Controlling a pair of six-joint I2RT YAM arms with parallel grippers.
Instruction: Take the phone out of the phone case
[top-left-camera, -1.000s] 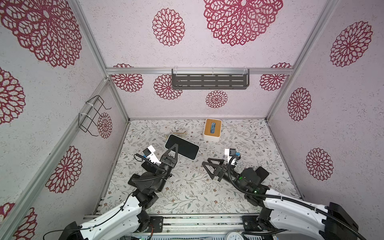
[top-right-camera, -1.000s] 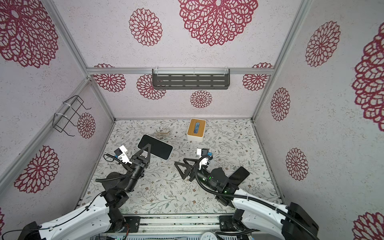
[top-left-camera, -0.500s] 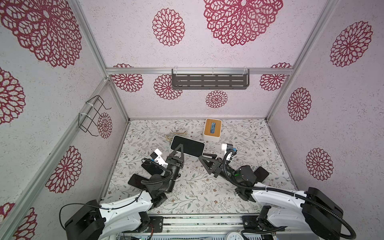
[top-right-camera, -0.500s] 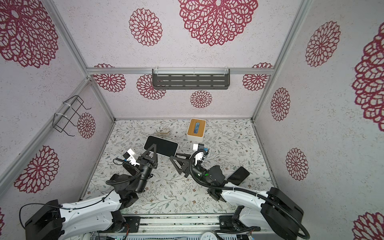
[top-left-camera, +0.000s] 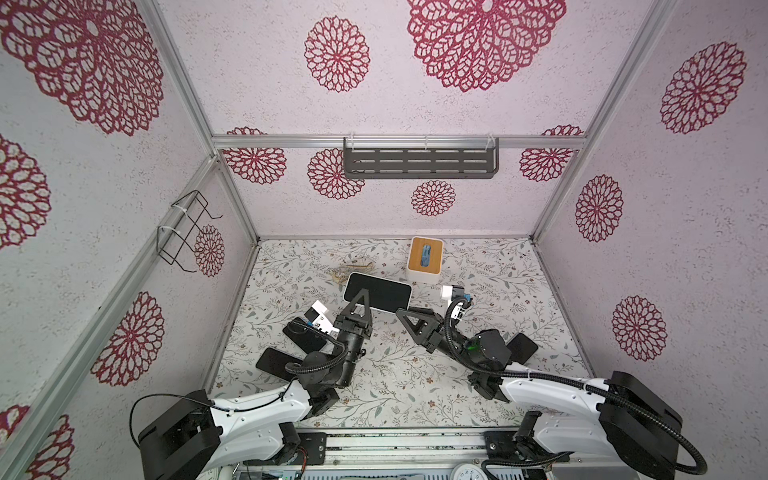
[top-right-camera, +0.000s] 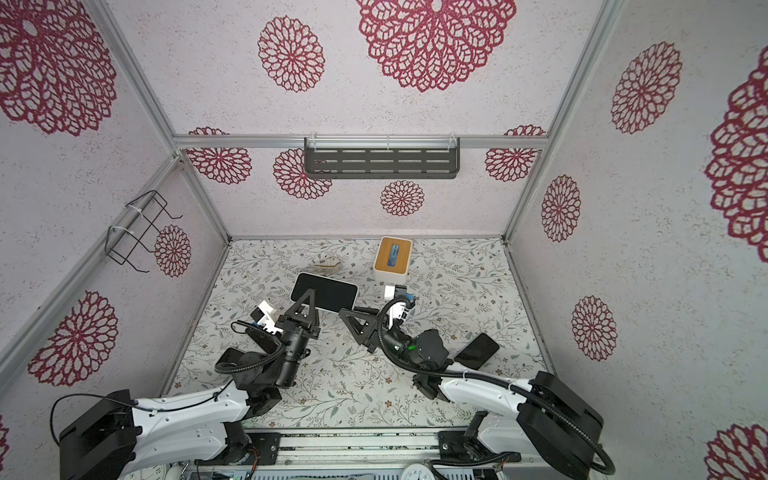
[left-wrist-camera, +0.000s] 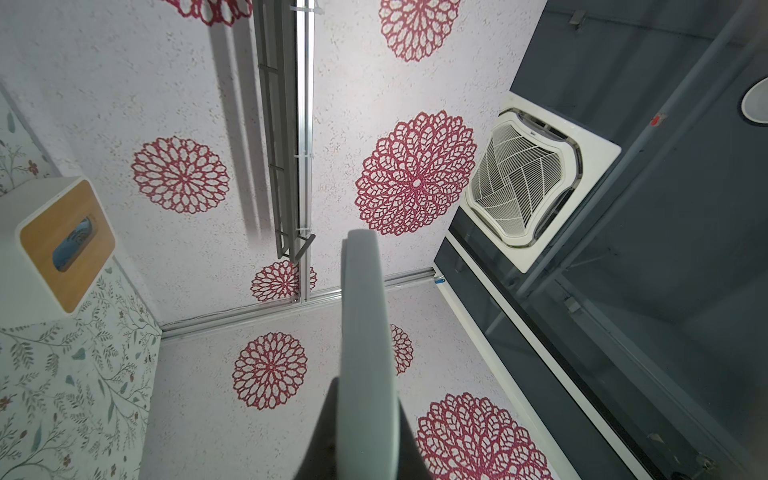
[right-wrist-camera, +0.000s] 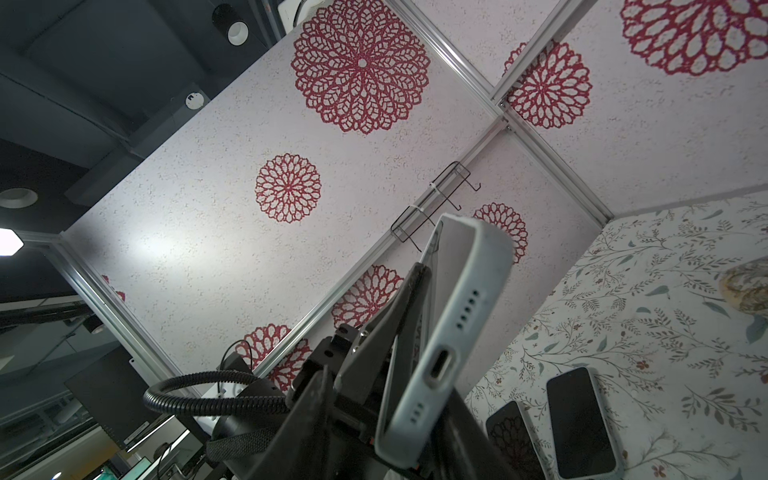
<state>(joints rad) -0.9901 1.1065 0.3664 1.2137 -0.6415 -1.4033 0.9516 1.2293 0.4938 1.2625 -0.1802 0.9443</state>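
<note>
Left pincer pinched the phone by its long edge, up off the tabletop, dark screen facing the top views. Phone sat fully inside the pale phone case. Right pincer straddled the charging-port end. Couldn't tell whether its fingers were pressing the case or just spread around it.

Nothing here carries lettering I can read. The round dial at the near edge is too small to make out.
</note>
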